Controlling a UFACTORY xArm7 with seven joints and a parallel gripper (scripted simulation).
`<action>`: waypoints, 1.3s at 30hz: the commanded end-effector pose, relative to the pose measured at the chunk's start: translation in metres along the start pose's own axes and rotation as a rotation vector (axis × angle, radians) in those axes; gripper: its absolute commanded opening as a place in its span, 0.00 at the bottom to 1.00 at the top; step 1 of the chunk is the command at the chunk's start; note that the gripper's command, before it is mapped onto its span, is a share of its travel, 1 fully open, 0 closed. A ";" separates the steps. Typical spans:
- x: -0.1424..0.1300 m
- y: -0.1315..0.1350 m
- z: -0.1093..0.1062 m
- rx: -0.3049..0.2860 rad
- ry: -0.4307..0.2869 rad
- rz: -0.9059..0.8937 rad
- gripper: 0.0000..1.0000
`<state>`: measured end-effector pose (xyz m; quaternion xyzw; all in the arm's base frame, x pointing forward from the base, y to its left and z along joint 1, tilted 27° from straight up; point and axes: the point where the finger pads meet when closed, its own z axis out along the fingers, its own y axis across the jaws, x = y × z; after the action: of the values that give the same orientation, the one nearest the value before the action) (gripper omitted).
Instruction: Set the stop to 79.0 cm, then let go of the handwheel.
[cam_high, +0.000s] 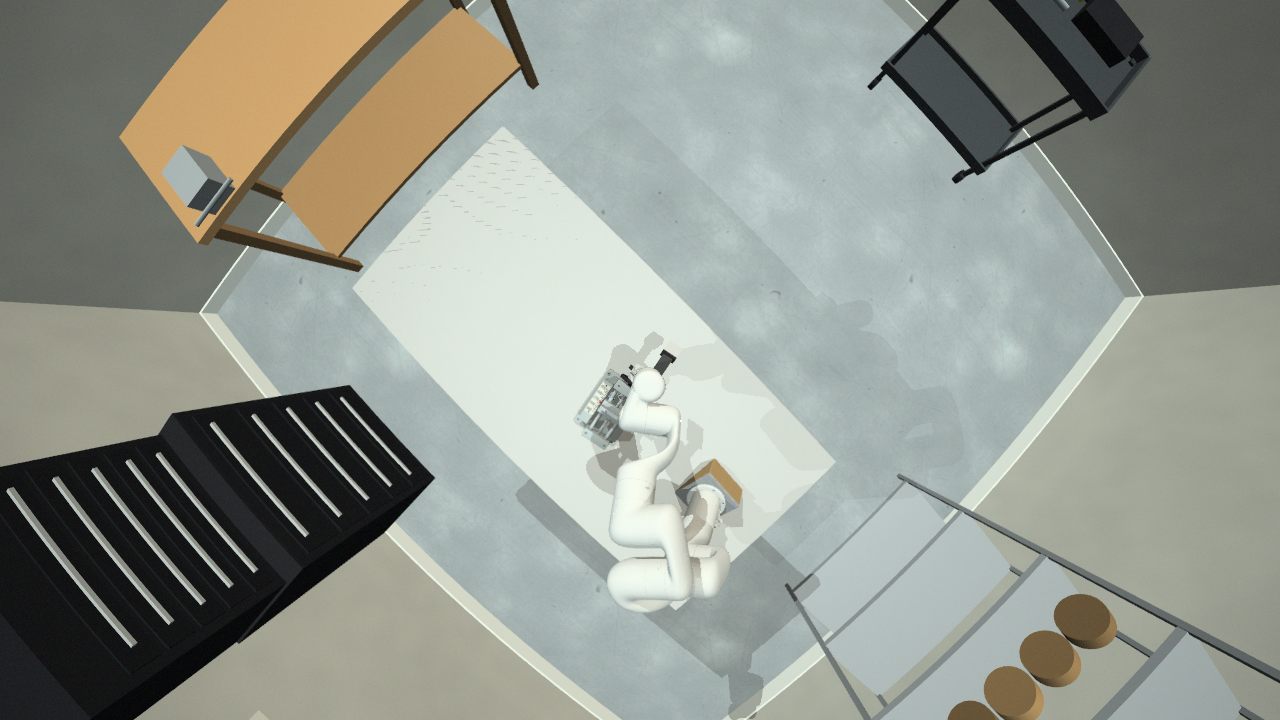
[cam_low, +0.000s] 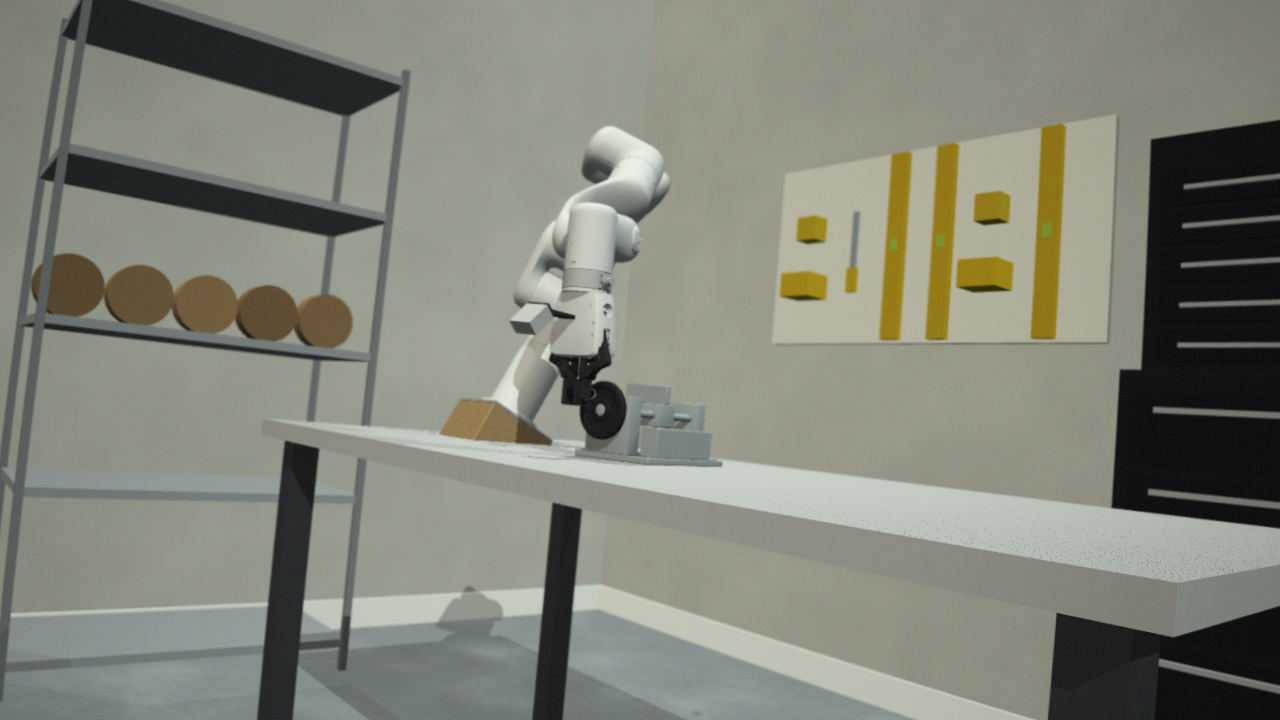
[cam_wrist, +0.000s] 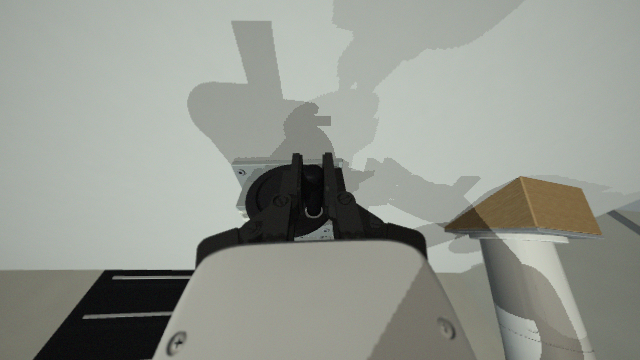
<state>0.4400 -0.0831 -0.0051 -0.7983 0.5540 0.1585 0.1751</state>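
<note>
The grey stop device (cam_high: 599, 413) (cam_low: 675, 444) stands on the white table (cam_high: 501, 268) (cam_low: 895, 510). Its black handwheel (cam_low: 610, 420) (cam_wrist: 262, 197) is upright on the side toward my arm. In the wrist view the wheel's rim lies mostly left of my fingers. My gripper (cam_low: 577, 395) (cam_wrist: 312, 166) points down and is shut on the handwheel's dark handle (cam_wrist: 313, 175), with one finger on each side of it. In the overhead view my arm hides the fingers. The stop's scale is too small to read, and I cannot tell its setting.
My arm's base stands on a wooden block (cam_high: 725, 480) (cam_low: 492, 422) (cam_wrist: 560, 205) on the same table, near the device. Beyond the table are a black drawer cabinet (cam_high: 295, 465), a shelf rack with round wooden discs (cam_high: 1047, 658), a wooden bench (cam_high: 268, 80) and a dark cart (cam_high: 953, 98).
</note>
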 end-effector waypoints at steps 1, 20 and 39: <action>0.001 0.007 0.008 0.007 0.006 -0.002 0.06; 0.002 -0.001 0.045 0.007 0.006 -0.002 0.06; 0.002 -0.032 0.051 0.007 0.006 -0.002 0.06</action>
<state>0.4571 -0.0512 -0.0519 -0.7984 0.5541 0.1570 0.1756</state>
